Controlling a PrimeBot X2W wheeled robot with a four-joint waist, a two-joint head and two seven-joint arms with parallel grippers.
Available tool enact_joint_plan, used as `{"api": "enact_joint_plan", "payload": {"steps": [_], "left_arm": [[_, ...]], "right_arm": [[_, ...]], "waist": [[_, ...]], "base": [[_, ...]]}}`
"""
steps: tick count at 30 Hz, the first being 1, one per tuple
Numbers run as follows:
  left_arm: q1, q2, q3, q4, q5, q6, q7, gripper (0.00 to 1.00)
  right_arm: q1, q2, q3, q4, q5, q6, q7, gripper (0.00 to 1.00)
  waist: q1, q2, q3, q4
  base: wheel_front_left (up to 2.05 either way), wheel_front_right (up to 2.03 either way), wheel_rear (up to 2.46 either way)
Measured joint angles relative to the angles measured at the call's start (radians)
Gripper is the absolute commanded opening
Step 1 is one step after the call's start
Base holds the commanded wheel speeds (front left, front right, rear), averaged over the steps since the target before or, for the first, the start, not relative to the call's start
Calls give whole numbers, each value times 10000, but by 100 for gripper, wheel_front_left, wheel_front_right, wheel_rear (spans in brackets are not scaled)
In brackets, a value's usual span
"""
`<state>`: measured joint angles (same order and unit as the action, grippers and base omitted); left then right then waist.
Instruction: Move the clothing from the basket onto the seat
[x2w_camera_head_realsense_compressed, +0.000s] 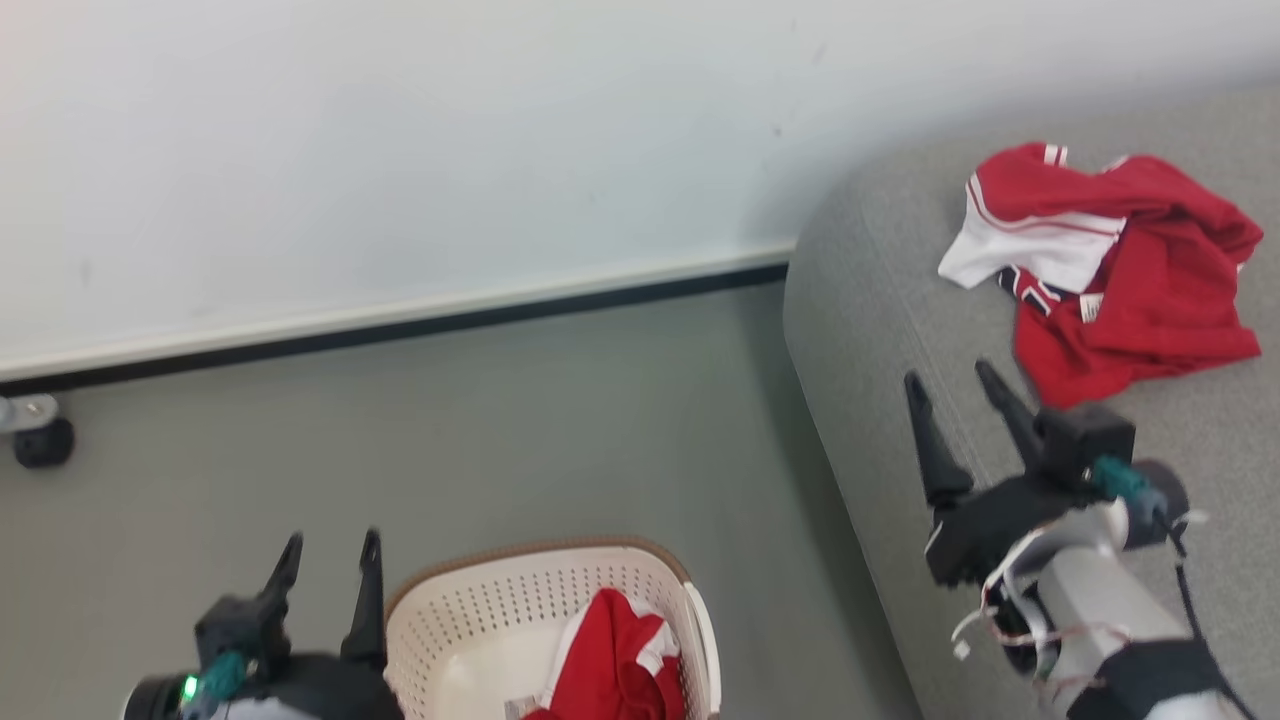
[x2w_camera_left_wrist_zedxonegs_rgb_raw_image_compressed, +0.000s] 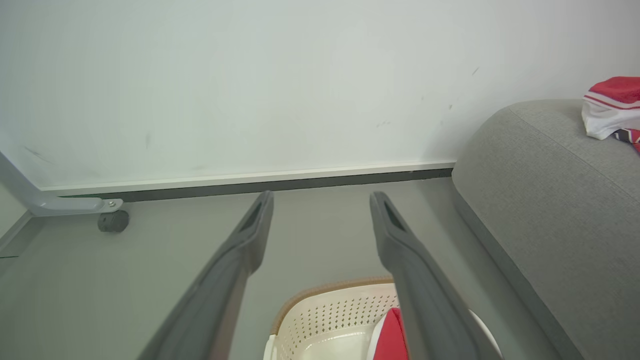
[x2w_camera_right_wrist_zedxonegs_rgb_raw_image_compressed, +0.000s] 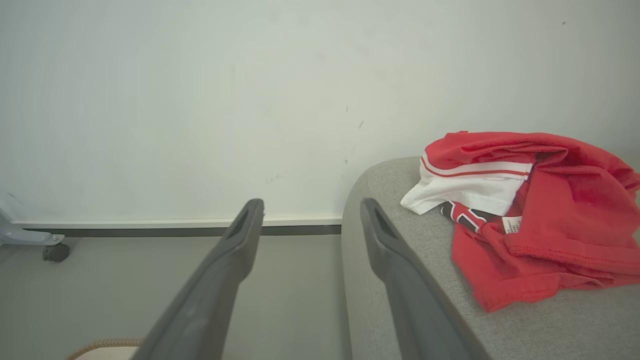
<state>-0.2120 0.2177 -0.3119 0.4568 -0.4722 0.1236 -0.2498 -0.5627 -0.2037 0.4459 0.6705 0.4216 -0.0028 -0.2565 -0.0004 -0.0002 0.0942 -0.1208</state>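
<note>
Low at the near edge of the head view, the left claw (x2w_camera_head_realsense_compressed: 333, 540) hung wide open and empty just beside the basket (x2w_camera_head_realsense_compressed: 470, 610). The basket stood on the floor (x2w_camera_head_realsense_compressed: 500, 420) with one red garment (x2w_camera_head_realsense_compressed: 615, 655) inside, against its seat-side wall. Farther on, the right claw (x2w_camera_head_realsense_compressed: 948, 378) was spread just as wide, holding nothing, over the seat (x2w_camera_head_realsense_compressed: 870, 300) near its basket-side edge. Beyond it, the other red garment (x2w_camera_head_realsense_compressed: 1150, 290) lay crumpled on the seat toward the rounded far corner, clear of the fingers.

The seat (x2w_camera_head_realsense_compressed: 880, 330) is showing matt grey woven cloth, the basket (x2w_camera_head_realsense_compressed: 480, 610) smooth perforated plastic, and the clothing (x2w_camera_head_realsense_compressed: 1160, 290) soft matt fabric.
</note>
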Motion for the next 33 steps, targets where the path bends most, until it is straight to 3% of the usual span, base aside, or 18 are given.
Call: {"api": "enact_joint_plan", "payload": {"steps": [11,19,33], "left_arm": [[2113,-96,1047,-1269,560,8,0,100],[2929,-291,1494,-2086,986,8,0,100],[3473,-606,1956,-2934,1323,8,0,100]], "right_arm": [[2364,12,-94,-2324,-265,-604,0,100],[3833,-232,-263,-3584,-466,-807,0,100],[4953,-353,-800,-4972,-617,-1041,0,100]], "waist": [[1,1,-1211,380],[2,2,-1420,418],[3,2,-1504,375]], "base": [[0,0,0],[0,0,0],[0,0,0]]}}
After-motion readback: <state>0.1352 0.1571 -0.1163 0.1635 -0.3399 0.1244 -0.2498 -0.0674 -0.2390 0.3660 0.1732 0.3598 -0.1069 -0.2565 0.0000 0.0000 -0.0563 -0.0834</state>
